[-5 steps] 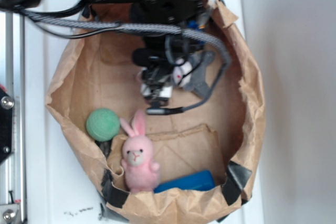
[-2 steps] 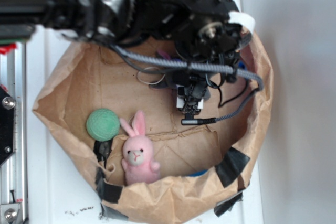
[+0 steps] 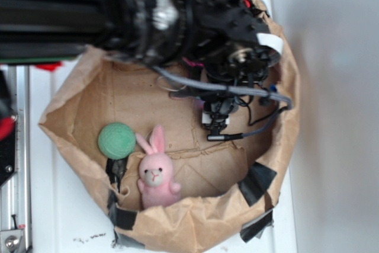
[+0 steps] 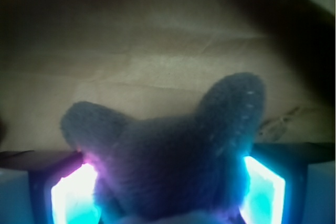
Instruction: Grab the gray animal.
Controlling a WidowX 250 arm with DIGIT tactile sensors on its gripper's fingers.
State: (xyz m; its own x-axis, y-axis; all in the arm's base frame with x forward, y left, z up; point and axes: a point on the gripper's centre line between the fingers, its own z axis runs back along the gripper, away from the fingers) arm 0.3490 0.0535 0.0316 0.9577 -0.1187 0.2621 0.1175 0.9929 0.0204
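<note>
In the wrist view the gray animal [image 4: 173, 150] fills the space between my two glowing pads [image 4: 73, 192], its two rounded parts sticking up past them against the brown paper floor. My gripper [image 4: 165, 182] is shut on it, both pads pressed into its sides. In the exterior view the gripper [image 3: 215, 119] hangs inside the paper bag, right of centre, under the black arm. The arm and fingers hide the gray animal in that view.
The brown paper bag [image 3: 177, 226] has crumpled walls patched with black tape [image 3: 256, 182]. A pink bunny plush [image 3: 156, 173] stands at its front wall, with a green ball [image 3: 116, 140] to its left. A grey cable [image 3: 237, 90] loops by the gripper.
The arm has swung right and toward the bag's front, and the gray animal is now hidden under it. The bag's walls have shifted and the blue item at the front is covered.
</note>
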